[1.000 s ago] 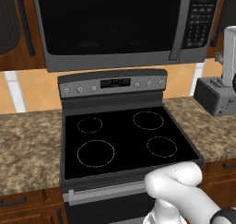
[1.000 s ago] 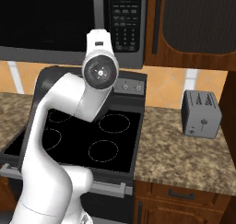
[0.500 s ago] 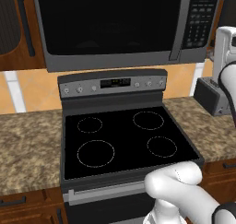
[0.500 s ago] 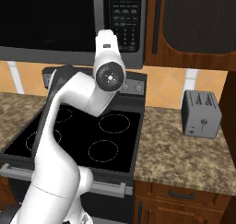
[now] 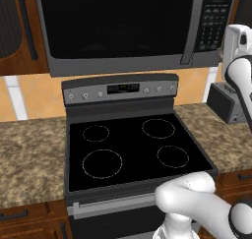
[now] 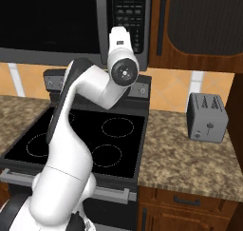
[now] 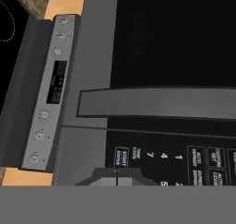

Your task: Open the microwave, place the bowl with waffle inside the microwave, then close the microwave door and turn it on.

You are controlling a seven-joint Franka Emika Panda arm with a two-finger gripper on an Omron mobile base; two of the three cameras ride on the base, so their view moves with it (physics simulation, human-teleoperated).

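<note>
The microwave [image 5: 118, 26] hangs above the stove with its microwave door [image 5: 113, 21] closed, and the vertical grey handle bar [image 5: 189, 26] stands beside the keypad [image 5: 215, 21]. My hand is raised in front of that keypad [image 6: 129, 21], seen from behind in the right base view. In the hand view my gripper [image 7: 116, 177] is shut with nothing in it, its tips just short of the start button [image 7: 122, 156], and the handle bar [image 7: 156, 103] runs across the picture. The bowl and the waffle are hidden.
A black glass stove top [image 5: 133, 149] with its control panel [image 5: 120, 89] lies below the microwave. A grey toaster [image 6: 207, 117] stands on the granite counter [image 6: 190, 163] to the right. Dark wood cabinets [image 6: 199, 21] flank the microwave.
My hand has swung to the right and up, from in front of the door's lower edge to in front of the keypad. The gripper stayed shut.
</note>
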